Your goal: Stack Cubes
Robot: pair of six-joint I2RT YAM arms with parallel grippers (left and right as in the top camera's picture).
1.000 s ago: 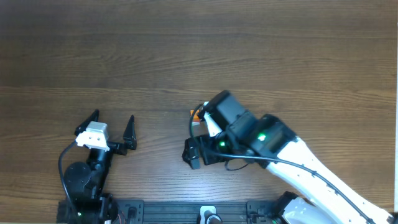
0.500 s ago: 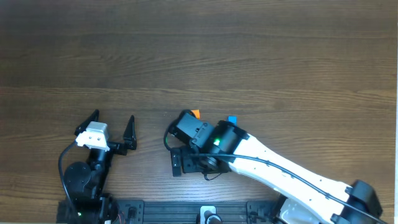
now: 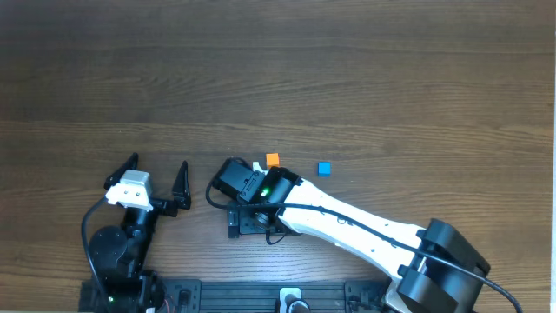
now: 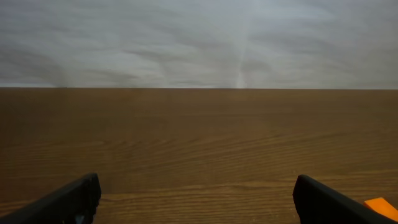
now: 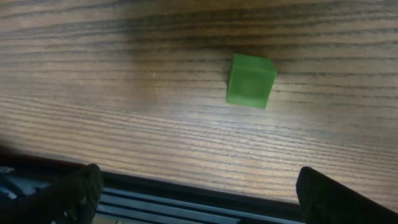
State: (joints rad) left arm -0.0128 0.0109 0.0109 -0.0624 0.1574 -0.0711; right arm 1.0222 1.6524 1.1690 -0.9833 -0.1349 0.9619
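Right gripper point(image 5: 199, 198) leftward, near green cube point(image 5: 250, 81)

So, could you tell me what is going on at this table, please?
The right pincer hangs open above the wooden table, near a green cube it has not grasped. An orange cube and a blue cube lie apart on the table, so nothing is stacked yet. The left pincer rests open and empty near its base.

Small orange plastic cube point(image 3: 273, 160) flat on wooden table point(image 3: 278, 69). Small blue plastic cube point(image 3: 324, 168) near its right, apart. Small green plastic cube point(image 5: 250, 81) flat, unstacked.
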